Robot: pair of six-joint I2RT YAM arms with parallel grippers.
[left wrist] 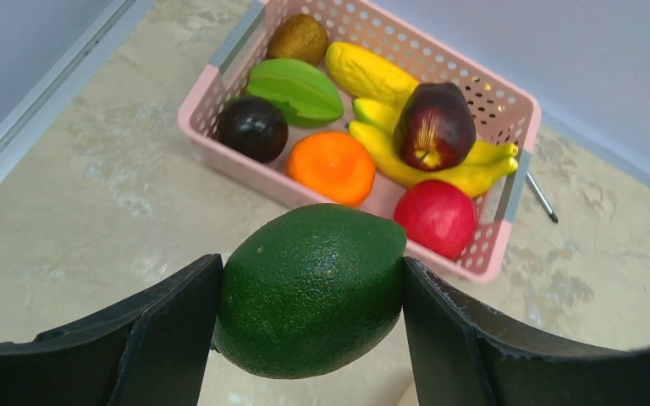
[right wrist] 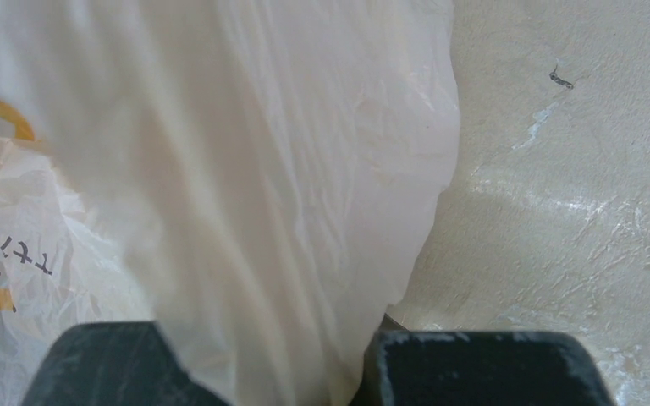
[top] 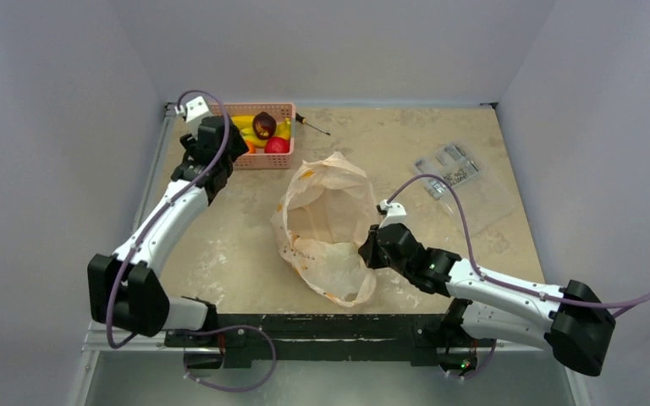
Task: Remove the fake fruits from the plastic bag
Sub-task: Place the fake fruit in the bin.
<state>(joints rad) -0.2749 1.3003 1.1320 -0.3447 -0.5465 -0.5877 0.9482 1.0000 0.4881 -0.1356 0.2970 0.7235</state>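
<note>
Near the front edge of the table (top: 220, 245), around its middle, the right gripper (top: 371, 251) is clenched on a fold of the plastic bag (top: 326, 220), which lies crumpled mid-table. Toward the far-left corner, the left gripper (left wrist: 311, 283) grasps a green fake fruit (left wrist: 305, 321) just short of the pink basket (left wrist: 196, 118), which holds a banana bunch (left wrist: 440, 165) and a maroon fruit (left wrist: 434, 125).

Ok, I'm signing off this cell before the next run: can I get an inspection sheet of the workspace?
Surface: mottled beige table, no spills seen.
Job's things: plastic bag lies open mid-table, no fruit visible inside; banana bunch and maroon fruit sit in the pink basket.
Clutter: screwdriver beside the basket; clear packet of parts at far right; orange and red apple in the basket.
Claws: left claw grips a green fruit short of the basket; right claw shut on the bag's edge.
Cables: purple cable along each arm, no snag seen.
Surroundings: plain grey walls; nothing else seen.
</note>
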